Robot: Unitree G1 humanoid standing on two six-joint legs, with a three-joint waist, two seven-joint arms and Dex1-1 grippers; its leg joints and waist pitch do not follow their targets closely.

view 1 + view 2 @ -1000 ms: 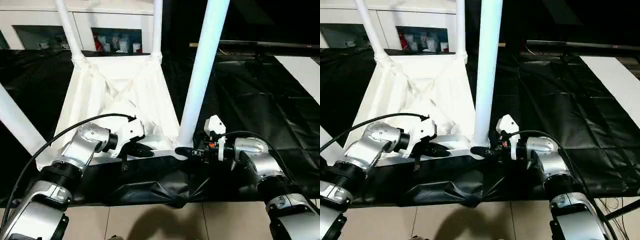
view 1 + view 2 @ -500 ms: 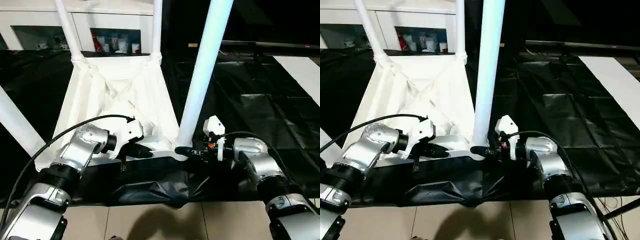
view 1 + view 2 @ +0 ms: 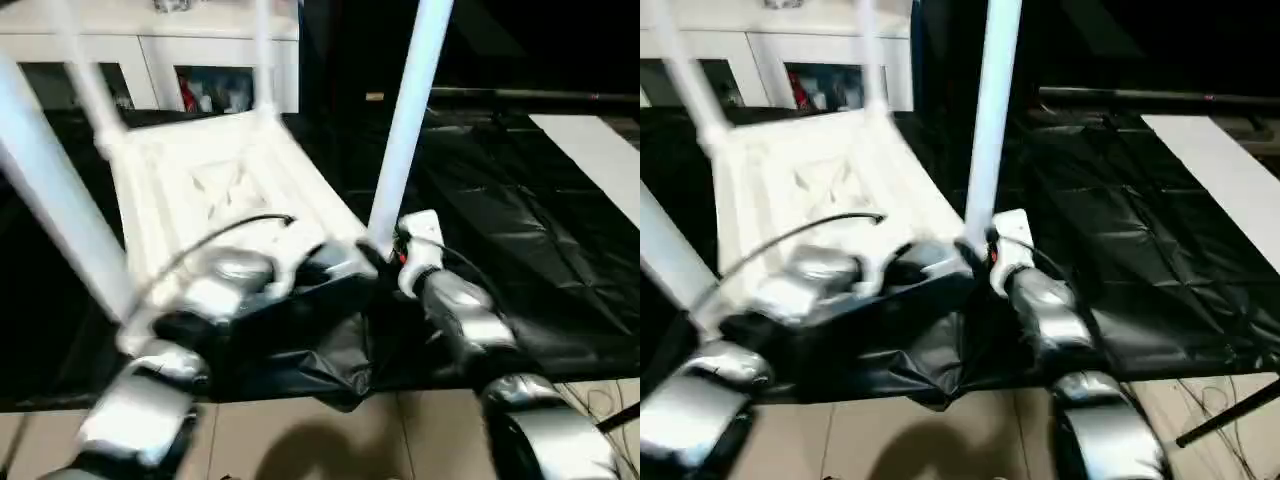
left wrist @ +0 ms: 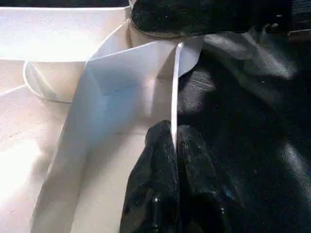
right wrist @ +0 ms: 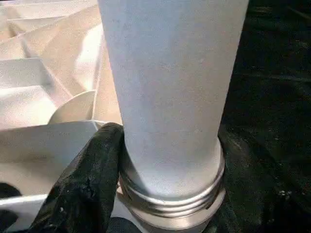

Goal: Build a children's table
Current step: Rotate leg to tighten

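Note:
The children's table lies upside down on black sheeting, its ribbed white tabletop facing up. White legs stand in its corners. The near right leg rises beside my right arm, and the near left leg leans at the left. My left gripper is shut on the thin rim of the tabletop's near edge. My right gripper is at the base of the near right leg. Two black fingers press against it just above the threaded collar.
A white cabinet with glass doors stands behind the table. Crumpled black sheeting covers the floor, with bare tiles at my feet. A white strip lies at the far right, in front of a dark bar.
The whole view has shifted and blurred. Both arms have moved with the table, whose near edge now sits turned. My right gripper has closed a little on the leg.

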